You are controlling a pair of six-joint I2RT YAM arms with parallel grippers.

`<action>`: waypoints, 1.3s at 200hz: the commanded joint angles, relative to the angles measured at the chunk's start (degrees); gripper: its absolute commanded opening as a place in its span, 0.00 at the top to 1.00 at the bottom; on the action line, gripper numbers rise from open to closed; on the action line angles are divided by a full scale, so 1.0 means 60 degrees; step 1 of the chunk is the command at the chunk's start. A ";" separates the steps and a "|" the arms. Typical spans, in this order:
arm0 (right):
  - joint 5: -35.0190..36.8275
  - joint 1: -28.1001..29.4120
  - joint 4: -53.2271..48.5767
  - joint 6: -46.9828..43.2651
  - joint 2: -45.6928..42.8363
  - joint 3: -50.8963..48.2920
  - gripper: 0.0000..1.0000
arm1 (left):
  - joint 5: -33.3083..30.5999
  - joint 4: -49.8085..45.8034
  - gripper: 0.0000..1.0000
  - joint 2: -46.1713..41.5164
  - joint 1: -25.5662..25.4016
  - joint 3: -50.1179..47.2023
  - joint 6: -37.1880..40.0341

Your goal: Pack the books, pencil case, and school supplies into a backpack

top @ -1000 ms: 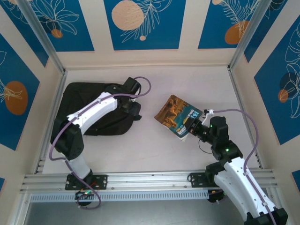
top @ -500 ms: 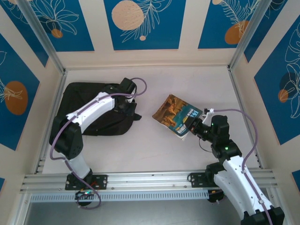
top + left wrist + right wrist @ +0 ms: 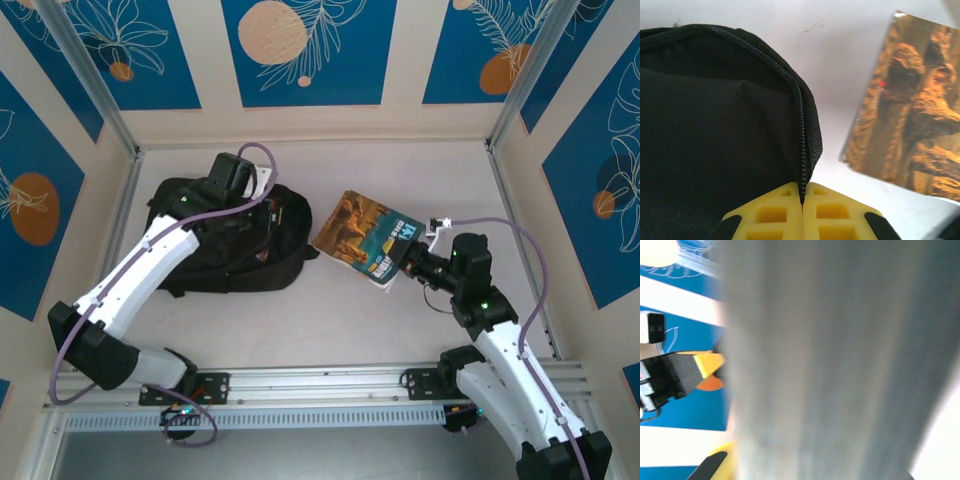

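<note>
The black backpack (image 3: 215,245) lies bunched at the left of the table. My left gripper (image 3: 268,208) is shut on its zip edge (image 3: 801,150), and the yellow fingers (image 3: 775,212) pinch the zip teeth and hold the flap raised. One of the books, with a blue-and-orange cover (image 3: 365,238), hangs tilted just right of the backpack's mouth. My right gripper (image 3: 408,262) is shut on its right edge. In the left wrist view the book (image 3: 912,120) floats above the white table. A blurred grey book face (image 3: 830,365) sits close to the right wrist camera. The pencil case and school supplies are hidden.
The white table (image 3: 330,310) has free room in front of the book and backpack. An aluminium rail (image 3: 320,385) runs along the near edge, and frame posts (image 3: 520,230) and patterned walls close off the other sides.
My left gripper has shut on the backpack's zip edge and pulled it up, bunching the bag. My right gripper has carried the book left, toward the opening.
</note>
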 commanded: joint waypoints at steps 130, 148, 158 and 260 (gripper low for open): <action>-0.1164 0.1719 0.3270 0.3798 0.3422 0.1480 1.00 | 0.1139 0.0609 0.29 -0.2975 -0.0478 -0.0906 -0.0980; -0.1083 0.1933 0.3257 0.3527 0.3432 0.1799 1.00 | -0.0178 -0.0730 0.22 -0.2308 -0.0478 0.0389 -0.0555; -0.1022 0.2107 0.3152 0.3390 0.3405 0.1938 1.00 | -0.0424 -0.1255 0.20 -0.1772 -0.0477 0.1055 -0.0319; -0.1007 0.2820 0.2966 0.2815 0.3196 0.2236 1.00 | 0.0054 -0.2381 0.26 0.0776 -0.0913 0.2156 0.0293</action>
